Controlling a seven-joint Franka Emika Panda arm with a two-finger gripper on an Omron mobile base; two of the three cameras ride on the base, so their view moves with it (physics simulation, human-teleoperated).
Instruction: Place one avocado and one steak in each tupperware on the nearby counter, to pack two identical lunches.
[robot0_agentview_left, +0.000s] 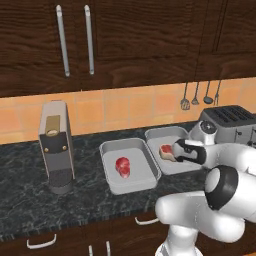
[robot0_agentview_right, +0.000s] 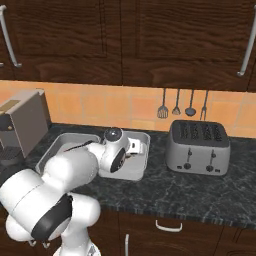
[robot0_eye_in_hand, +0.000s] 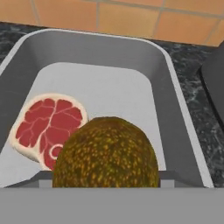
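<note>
Over the right-hand tupperware on the dark marbled tabletop, the claw is grasping an avocado, which bulges large at the bottom of the hand view with grey finger ends showing at either side of it. Beneath and just beyond the fruit lies a steak on the tray's floor, a red slab with a pale fatty rim; the second steak sits alone in the left tupperware. The avocado looks firm, rounded and glossy, so I judge it light but apt to roll or slip; a hold across its widest girth, as it has now, seems safest, and it should be let go low so that it does not bounce out. The steaks look soft and limp, likely best pinched across the flat by the edges. Left of the trays stands a coffee machine, right of them a toaster; no brand, label or readable writing appears on anything
</note>
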